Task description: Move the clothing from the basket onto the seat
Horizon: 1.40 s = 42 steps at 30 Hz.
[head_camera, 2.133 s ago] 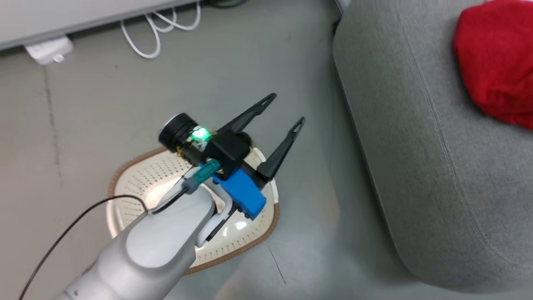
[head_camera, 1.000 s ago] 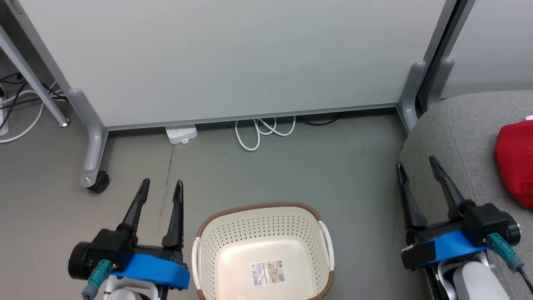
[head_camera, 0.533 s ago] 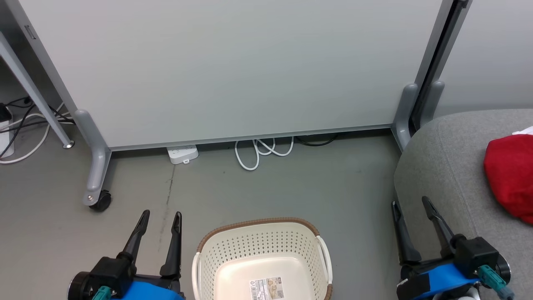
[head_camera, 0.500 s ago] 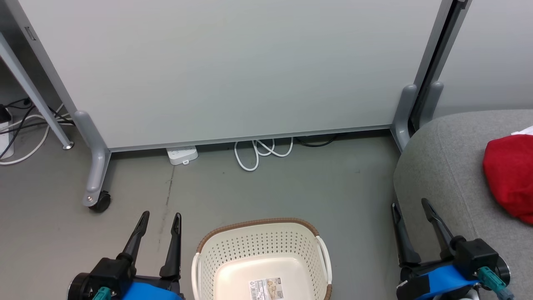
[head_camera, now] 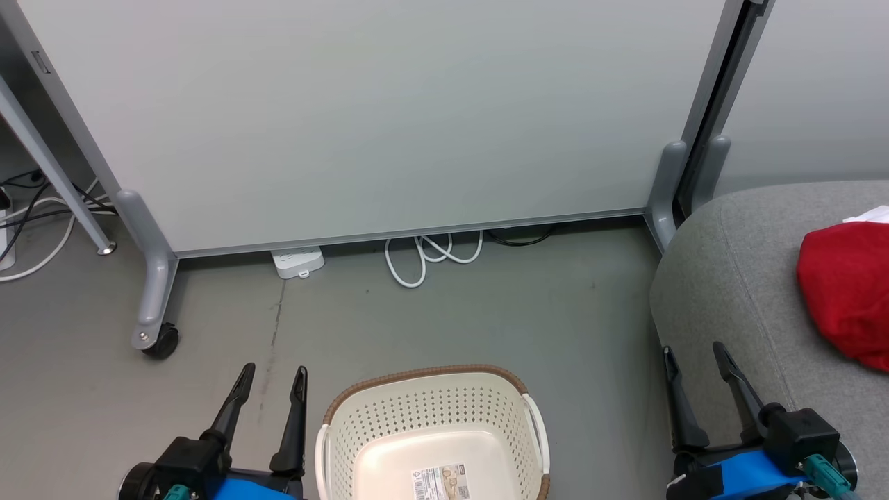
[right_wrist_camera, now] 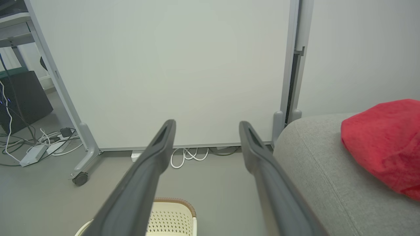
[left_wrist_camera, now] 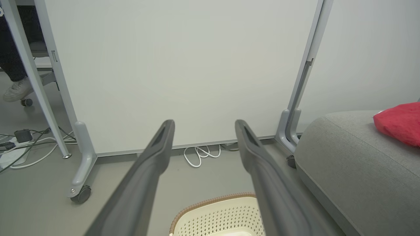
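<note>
The cream perforated basket [head_camera: 430, 423] with a brown rim stands on the grey floor at the bottom middle, with only a label on its bottom. Red clothing [head_camera: 844, 292] lies bunched on the grey seat [head_camera: 736, 278] at the right. My left gripper [head_camera: 272, 371] hangs open to the left of the basket, holding nothing. My right gripper [head_camera: 694, 351] is open at the seat's left edge, holding nothing. The left wrist view shows the basket rim [left_wrist_camera: 216, 200], the seat [left_wrist_camera: 354, 164] and the clothing [left_wrist_camera: 398, 121]. In the right wrist view the clothing [right_wrist_camera: 384, 144] rests on the seat [right_wrist_camera: 321, 170].
A pale panel [head_camera: 375, 118] on grey wheeled legs [head_camera: 149, 278] stands behind the basket. A white cable coil [head_camera: 424, 253] and a power strip [head_camera: 297, 261] lie under it. More cables [head_camera: 35, 215] lie at the far left. A shoe [left_wrist_camera: 14, 91] shows beyond the panel.
The head camera swung from the seat side to face the panel and tilted slightly since. Both grippers hang beside the basket, jaws unchanged. The red clothing stays on the seat.
</note>
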Tool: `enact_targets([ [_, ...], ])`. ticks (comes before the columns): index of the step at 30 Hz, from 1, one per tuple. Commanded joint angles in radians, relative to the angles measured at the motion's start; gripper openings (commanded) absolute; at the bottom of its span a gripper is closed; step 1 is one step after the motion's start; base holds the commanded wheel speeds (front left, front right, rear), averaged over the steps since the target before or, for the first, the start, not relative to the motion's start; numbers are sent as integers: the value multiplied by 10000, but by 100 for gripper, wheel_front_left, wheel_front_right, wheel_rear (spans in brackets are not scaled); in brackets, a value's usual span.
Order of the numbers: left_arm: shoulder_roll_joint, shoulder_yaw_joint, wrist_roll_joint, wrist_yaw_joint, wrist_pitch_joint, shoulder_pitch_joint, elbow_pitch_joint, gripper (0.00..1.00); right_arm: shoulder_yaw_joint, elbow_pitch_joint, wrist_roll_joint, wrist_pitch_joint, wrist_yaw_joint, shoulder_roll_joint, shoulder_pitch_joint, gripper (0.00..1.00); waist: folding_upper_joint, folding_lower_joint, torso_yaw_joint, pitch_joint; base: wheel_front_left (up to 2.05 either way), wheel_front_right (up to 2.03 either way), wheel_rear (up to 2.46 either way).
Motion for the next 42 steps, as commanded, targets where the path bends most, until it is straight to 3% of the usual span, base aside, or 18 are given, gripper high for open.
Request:
enact_targets([
  [1,11,2,55,-12,-32,54,9,100,-26,-4,-12,2,-3,42,124,100,0,0,-4,7,0,0,0],
  [3,11,13,62,-30,-32,4,42,100,-41,1,-14,2,-3,55,109,100,0,0,-9,18,0,0,0],
  [4,-6,2,63,-2,0,-2,48,0,-21,10,-9,0,0,25,0,0,0,0,-11,19,0,0,0],
  [9,-34,14,-31,-1,83,176,464,0,-5,443,78,31,0,42,118,0,0,0,-16,21,0,0,0],
  [42,-18,897,-5776,-64,1543,-150,265,0,-540,258,6000,1518,-1,144,-273,0,0,0,-150,56,0,0,0],
])
